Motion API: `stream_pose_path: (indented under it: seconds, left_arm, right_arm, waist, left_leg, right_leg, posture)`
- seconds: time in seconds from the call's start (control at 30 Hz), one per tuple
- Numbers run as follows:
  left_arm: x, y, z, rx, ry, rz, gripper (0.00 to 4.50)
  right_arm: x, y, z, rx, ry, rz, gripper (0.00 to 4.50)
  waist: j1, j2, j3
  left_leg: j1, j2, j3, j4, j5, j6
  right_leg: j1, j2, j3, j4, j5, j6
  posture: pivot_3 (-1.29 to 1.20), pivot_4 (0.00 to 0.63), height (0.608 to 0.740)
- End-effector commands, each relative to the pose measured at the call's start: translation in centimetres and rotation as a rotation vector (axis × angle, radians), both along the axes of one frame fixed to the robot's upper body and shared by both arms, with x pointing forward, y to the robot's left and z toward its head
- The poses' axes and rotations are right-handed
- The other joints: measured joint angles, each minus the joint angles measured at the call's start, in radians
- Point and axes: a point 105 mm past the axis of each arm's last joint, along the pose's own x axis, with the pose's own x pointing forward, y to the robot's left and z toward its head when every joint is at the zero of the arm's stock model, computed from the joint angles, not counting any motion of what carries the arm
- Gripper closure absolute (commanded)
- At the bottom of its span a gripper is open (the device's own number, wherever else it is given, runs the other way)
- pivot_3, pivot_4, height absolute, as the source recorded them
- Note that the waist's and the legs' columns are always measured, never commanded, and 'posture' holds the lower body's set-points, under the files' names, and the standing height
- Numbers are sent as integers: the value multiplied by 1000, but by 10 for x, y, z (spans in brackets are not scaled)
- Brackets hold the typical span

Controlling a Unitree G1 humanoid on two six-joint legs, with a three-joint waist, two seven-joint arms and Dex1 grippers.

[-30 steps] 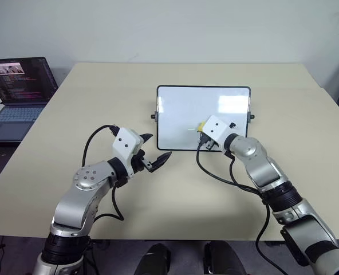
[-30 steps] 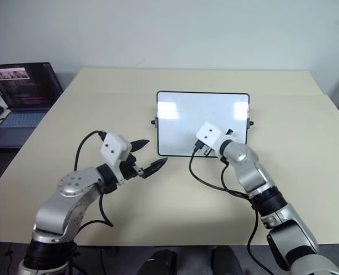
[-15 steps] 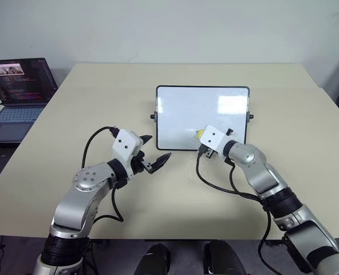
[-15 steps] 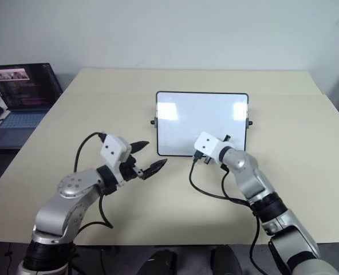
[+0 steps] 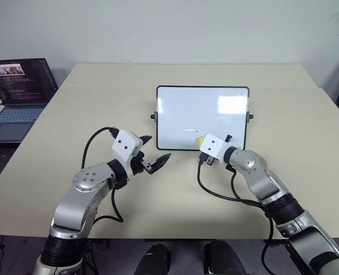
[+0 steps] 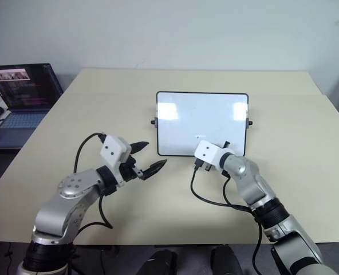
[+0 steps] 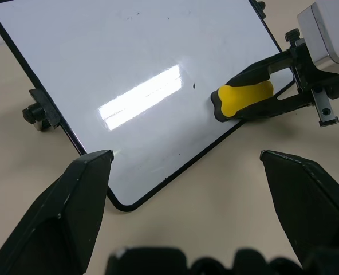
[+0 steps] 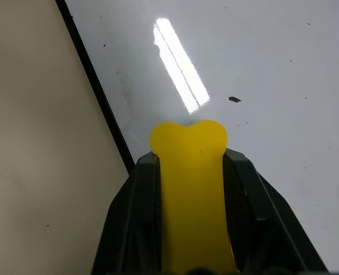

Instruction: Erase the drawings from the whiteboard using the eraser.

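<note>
The whiteboard (image 5: 202, 109) stands tilted on the middle of the beige table, glossy white in a thin black frame. Of the drawings I see a small dark speck (image 8: 234, 99) on the board, just beyond the eraser's tip. My right gripper (image 5: 203, 141) is shut on the yellow eraser (image 8: 191, 177). The eraser's end rests on the board close to its near edge, left of centre, and also shows as a yellow block (image 7: 244, 98). My left gripper (image 5: 158, 146) hovers open and empty over the table, off the board's near left corner.
An open laptop (image 5: 18, 91) stands on a lower surface to the left of the table (image 5: 101, 97). Black cables loop from both wrists. Bare tabletop surrounds the board on all sides.
My right gripper has drawn the eraser down the board toward its near edge. The left gripper has stayed where it was, open.
</note>
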Motion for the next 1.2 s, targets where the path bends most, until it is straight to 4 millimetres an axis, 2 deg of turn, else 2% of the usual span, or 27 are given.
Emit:
stream_pose_path:
  seconds: [0.03,0.27,0.4,0.63,0.83,1.03,1.2]
  left_arm:
    - [-4,-2,16,-8,-67,-12,0]
    - [-2,-5,16,-10,-68,-22,0]
    - [-1,-6,17,-13,-69,-24,0]
    - [-2,-5,18,-13,-71,-20,0]
    - [-4,-3,18,-12,-72,-11,0]
    - [-5,-3,18,-12,-72,-7,0]
    - [-5,-4,19,-14,-74,-7,0]
  right_arm:
    - [1,1,19,60,-22,-26,3409]
    - [-1,29,81,232,-122,-19,3409]
    - [3,37,93,264,-142,-28,3409]
    - [18,34,85,224,-151,-65,3409]
    - [29,26,65,144,-143,-89,3409]
    - [22,15,38,66,-101,-84,3409]
    - [14,10,28,43,-78,-78,3409]
  waist:
    - [0,0,0]
    - [-2,0,0]
    - [0,0,0]
    - [2,0,0]
    - [-1,0,0]
    - [0,0,0]
    - [0,0,0]
  left_leg:
    - [0,0,0,0,0,0]
    - [-1,0,0,-1,0,0]
    - [-2,0,-1,-1,0,-1]
    - [-3,0,-1,-1,0,0]
    - [-2,0,0,-2,0,0]
    - [-2,0,0,-1,0,0]
    - [-2,0,0,-1,0,0]
  right_leg:
    - [0,0,0,0,0,0]
    - [-2,0,0,0,0,0]
    - [-2,0,0,-1,0,0]
    - [-2,0,-1,-2,0,0]
    - [-2,0,0,-2,0,0]
    - [-2,0,0,-2,0,0]
    - [-2,0,0,-2,0,0]
  posture:
    - [0,150,740]
    - [0,150,740]
    - [0,150,740]
    - [0,150,740]
    - [0,150,740]
    - [0,150,740]
    - [0,150,740]
